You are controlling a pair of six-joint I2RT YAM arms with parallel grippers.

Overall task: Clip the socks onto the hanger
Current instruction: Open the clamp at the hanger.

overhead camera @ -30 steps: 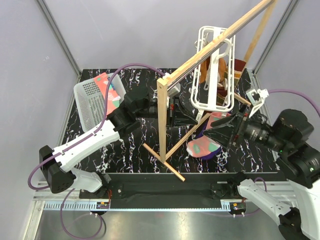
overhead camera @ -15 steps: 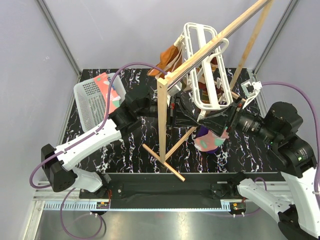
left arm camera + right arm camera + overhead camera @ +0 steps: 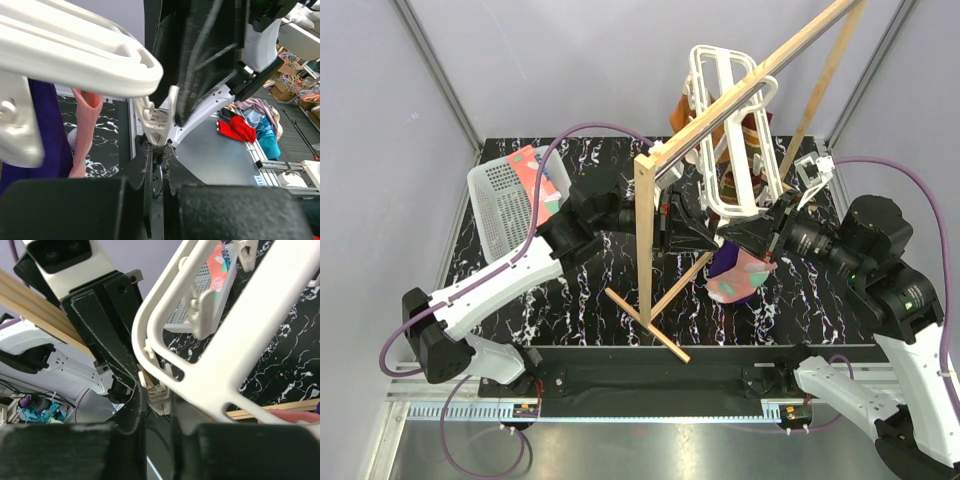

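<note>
The white hanger [image 3: 730, 130] hangs tilted from the wooden rail, and tan striped socks [image 3: 752, 140] dangle from it. A pink sock [image 3: 740, 280] shows below the grippers over purple cloth; whether it hangs or lies I cannot tell. Another pink sock [image 3: 535, 180] lies in the basket. My left gripper [image 3: 705, 232] is under the hanger's lower edge. In the left wrist view the left gripper [image 3: 156, 145] is shut on a white hanger clip [image 3: 156, 127], with the pink sock [image 3: 85, 125] to the left. My right gripper [image 3: 157, 390] faces it, its fingers closed around a hanger clip [image 3: 160, 392] beneath the hanger's frame [image 3: 235, 340].
A light wooden rail stand [image 3: 645, 230] crosses the table diagonally, its foot [image 3: 650, 325] near the front. A white basket [image 3: 505, 210] stands at the left. Purple cloth [image 3: 725, 262] sits under the pink sock. Both arms meet tightly beneath the hanger.
The right gripper has come left from over the pink sock to the hanger and closed on a clip. The hanger has swung left. The left gripper stayed shut in place.
</note>
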